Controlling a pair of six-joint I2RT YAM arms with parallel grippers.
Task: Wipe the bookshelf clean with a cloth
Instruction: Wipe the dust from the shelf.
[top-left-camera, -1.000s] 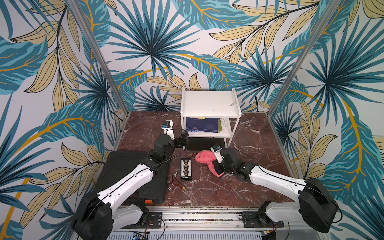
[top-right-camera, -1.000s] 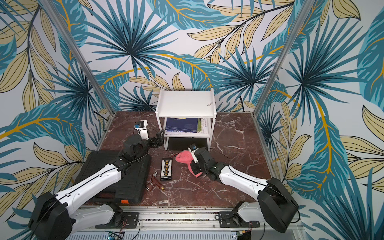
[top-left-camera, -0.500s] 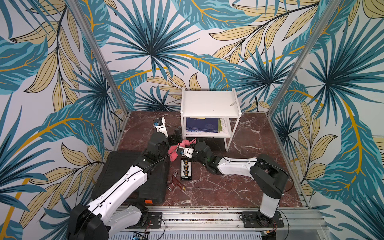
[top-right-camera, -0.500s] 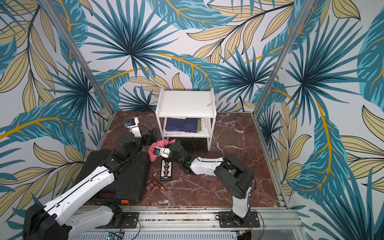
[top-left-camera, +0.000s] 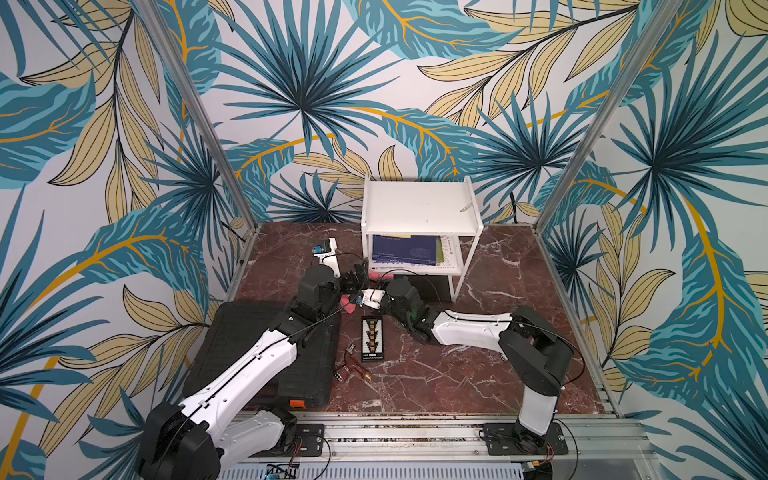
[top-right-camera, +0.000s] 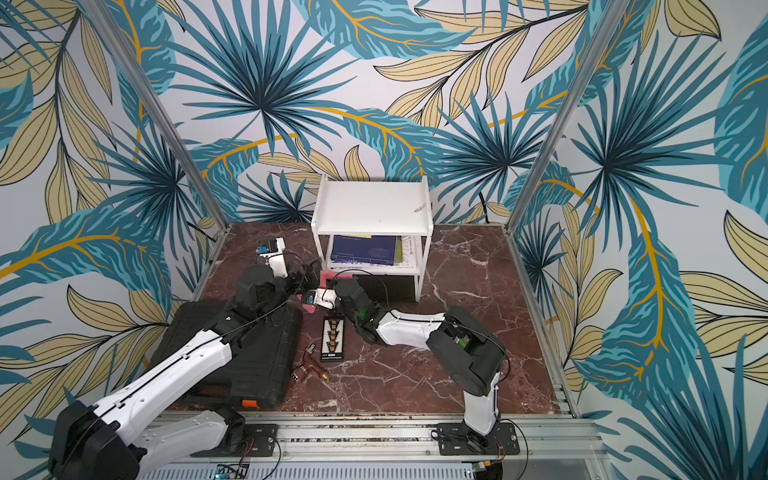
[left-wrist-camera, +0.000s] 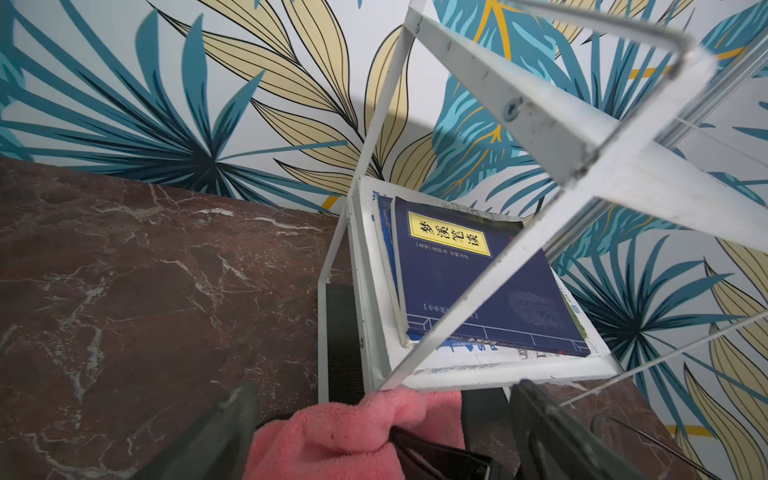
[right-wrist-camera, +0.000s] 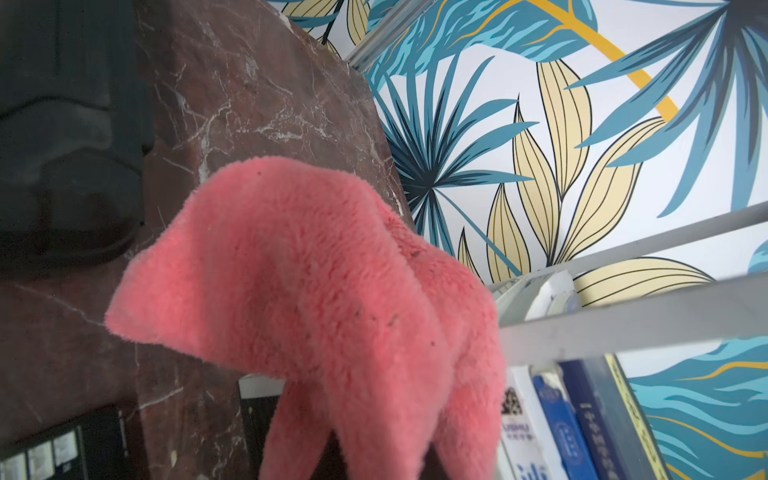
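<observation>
The white bookshelf stands at the back of the table. Its lower board and a rail show close in the wrist views. The pink cloth hangs bunched at the shelf's front left leg. Only small pink bits of the cloth show in both top views. My right gripper is shut on the cloth, its fingers buried in the fabric. My left gripper faces it, open, its fingers standing either side of the cloth without pinching it.
Books lie on the shelf's lower tier, and a dark block sits under it. A small scrap lies on the top board. A black ribbed case, a black bit holder and small loose parts lie in front.
My right arm has swung left and back, carrying the cloth from mid-table to the shelf's front left leg. My left gripper has stayed beside it and opened a little wider.
</observation>
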